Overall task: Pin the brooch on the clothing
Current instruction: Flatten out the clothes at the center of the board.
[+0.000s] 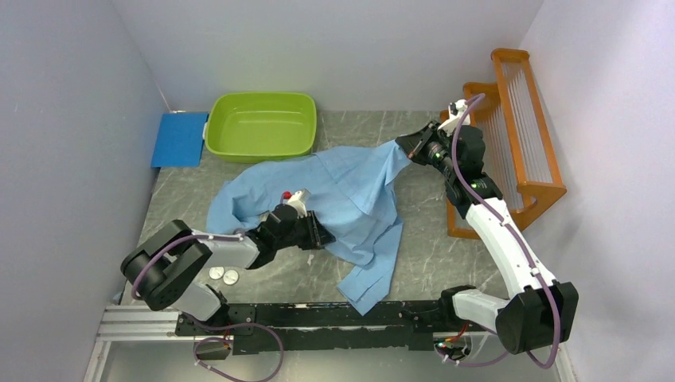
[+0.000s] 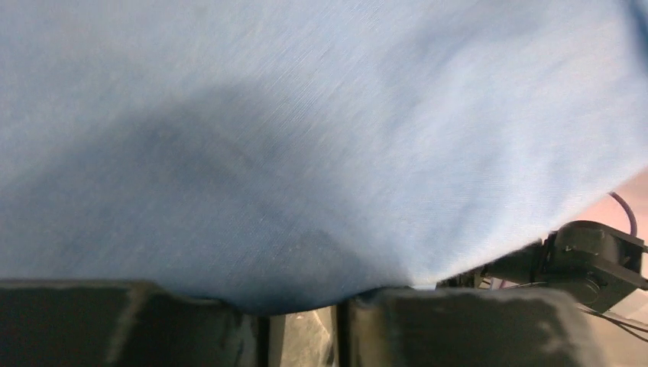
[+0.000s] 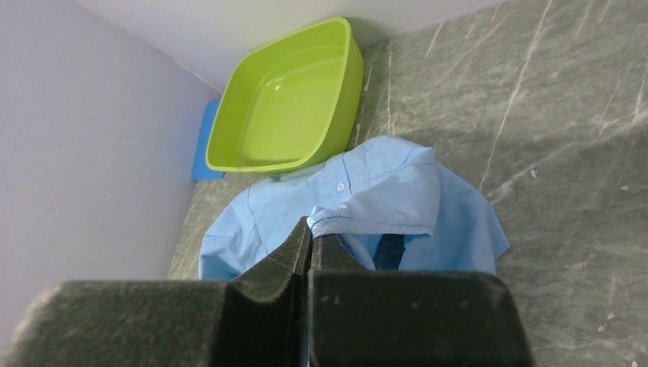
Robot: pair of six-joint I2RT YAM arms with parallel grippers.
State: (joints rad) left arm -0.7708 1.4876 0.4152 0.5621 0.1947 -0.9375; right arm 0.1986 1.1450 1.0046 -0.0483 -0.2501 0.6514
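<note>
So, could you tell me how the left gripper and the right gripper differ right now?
The right gripper is shut, pinching an edge of the shirt; the left gripper shows a narrow gap, grip unclear. The right gripper is raised at the far right; the left gripper sits low by the shirt's middle. Both are at the same cloth.

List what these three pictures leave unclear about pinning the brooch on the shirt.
- Brooch: not identifiable in any view. The red speck by the left wrist in the top view is too small to name.
- Left gripper: the blurred shirt fills its wrist view, so any pinch is unclear.
- White discs, top view: too small to identify.
- Shirt's near part, right wrist view: hidden behind the right gripper.
</note>
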